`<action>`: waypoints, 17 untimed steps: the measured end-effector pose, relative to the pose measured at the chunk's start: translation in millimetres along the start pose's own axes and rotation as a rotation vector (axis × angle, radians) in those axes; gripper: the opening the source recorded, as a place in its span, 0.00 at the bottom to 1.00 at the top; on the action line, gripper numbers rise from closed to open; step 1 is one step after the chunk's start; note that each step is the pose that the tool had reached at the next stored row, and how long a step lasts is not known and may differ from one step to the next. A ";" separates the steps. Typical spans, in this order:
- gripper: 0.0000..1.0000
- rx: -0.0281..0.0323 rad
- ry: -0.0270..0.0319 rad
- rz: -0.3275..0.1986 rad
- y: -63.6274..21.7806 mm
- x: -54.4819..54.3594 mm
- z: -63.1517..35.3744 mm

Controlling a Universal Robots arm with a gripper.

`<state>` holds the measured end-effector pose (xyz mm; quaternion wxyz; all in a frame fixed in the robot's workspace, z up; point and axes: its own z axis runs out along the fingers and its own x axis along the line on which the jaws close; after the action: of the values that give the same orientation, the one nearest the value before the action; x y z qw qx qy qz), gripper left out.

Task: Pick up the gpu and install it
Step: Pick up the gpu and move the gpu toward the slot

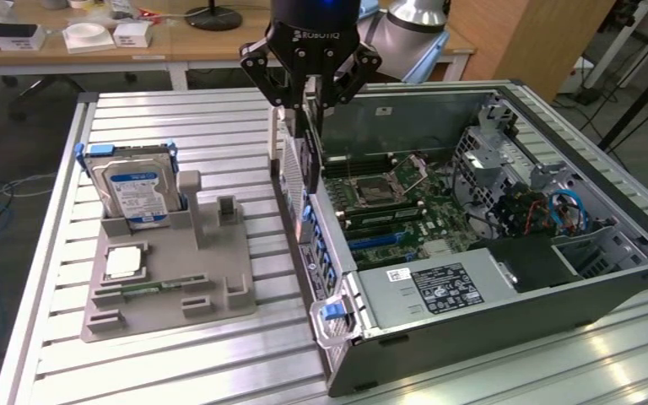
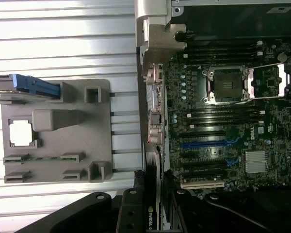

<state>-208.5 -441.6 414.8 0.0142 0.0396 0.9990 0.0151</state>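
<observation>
Two fingers (image 1: 347,84) of the gripper (image 1: 305,105) are clamped on the gpu (image 1: 301,139), we see; the card hangs upright, edge down, over the rear wall of the open computer case (image 1: 471,325), beside its motherboard (image 1: 403,202).

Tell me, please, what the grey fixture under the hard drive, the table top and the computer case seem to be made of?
Grey fixture: probably plastic, matte finish; blocky moulded slots and no glare.
Table top: likely bare aluminium; ribbed silver slats with bright reflections.
Computer case: seemingly sheet metal painted dark grey; thin folded edges.
</observation>
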 end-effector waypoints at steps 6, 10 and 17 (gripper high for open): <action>0.26 0.0000 0.0000 0.000 1.3 -16.5 0.5; 0.26 -0.0002 0.0000 0.000 2.4 -30.7 0.9; 0.26 0.0000 0.0001 0.000 4.3 -54.2 1.6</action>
<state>-154.1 -441.6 414.8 0.0142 0.0396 0.9990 0.0151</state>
